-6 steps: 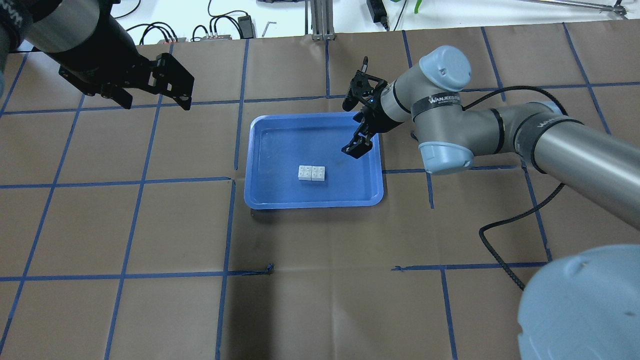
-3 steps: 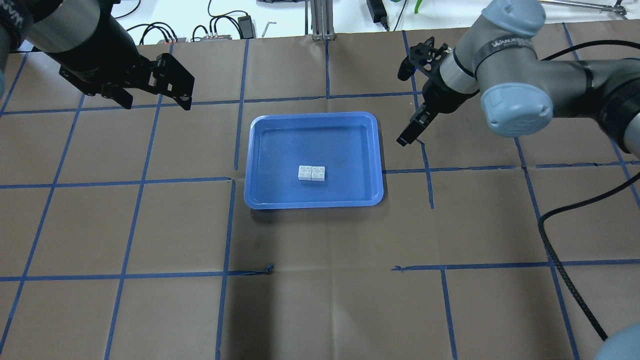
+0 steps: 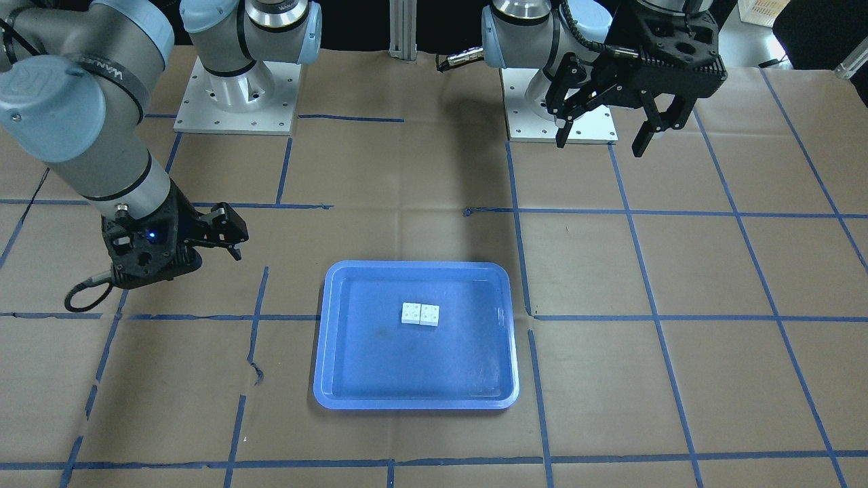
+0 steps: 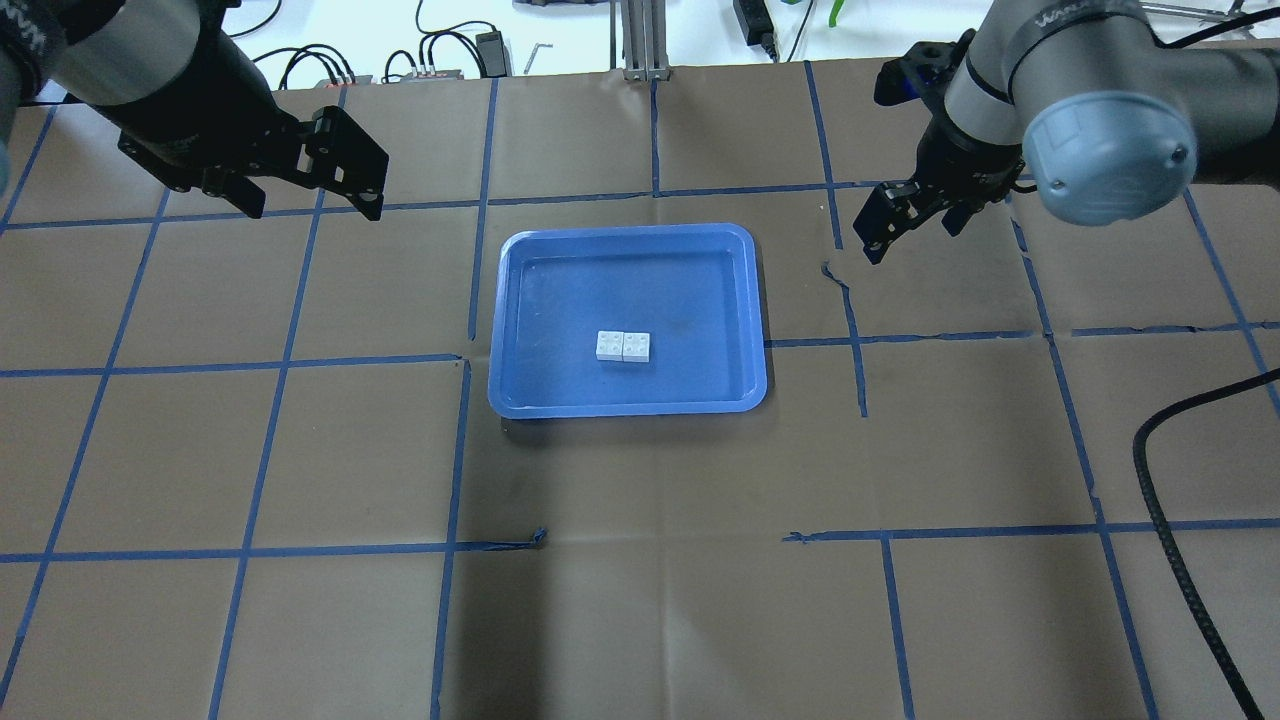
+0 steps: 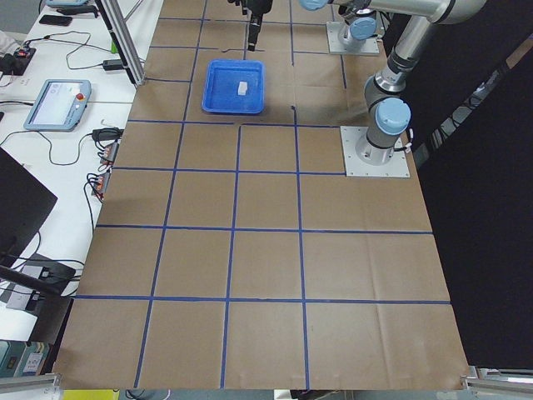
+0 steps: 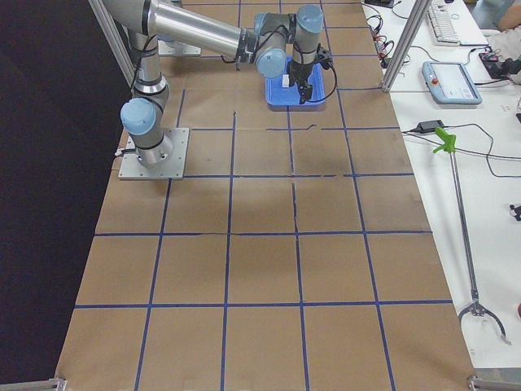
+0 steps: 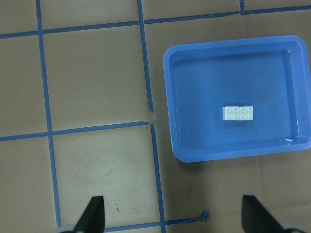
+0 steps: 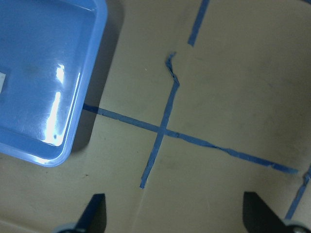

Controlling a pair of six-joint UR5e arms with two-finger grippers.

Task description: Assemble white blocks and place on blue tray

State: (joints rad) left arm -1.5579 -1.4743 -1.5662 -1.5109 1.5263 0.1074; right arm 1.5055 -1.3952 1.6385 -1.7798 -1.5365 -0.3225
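Note:
Two white blocks (image 4: 623,346) sit joined side by side on the floor of the blue tray (image 4: 630,231), near its middle. They also show in the front view (image 3: 420,314) and the left wrist view (image 7: 238,113). My left gripper (image 4: 312,205) is open and empty. It hangs high over the table, to the left of the tray and beyond it. My right gripper (image 4: 905,240) is open and empty, above the table to the right of the tray's far right corner. The right wrist view shows the tray's corner (image 8: 73,141) and bare paper.
Brown paper with a blue tape grid covers the table. A black cable (image 4: 1180,560) from the right arm loops over the near right. Cables and power adapters (image 4: 440,60) and an aluminium post (image 4: 640,40) lie at the far edge. Both arm bases (image 3: 237,102) stand on the near side of the tray.
My right gripper has moved from over the tray's right side out to the right and farther back, now off the tray. The blocks and the left arm have not moved.

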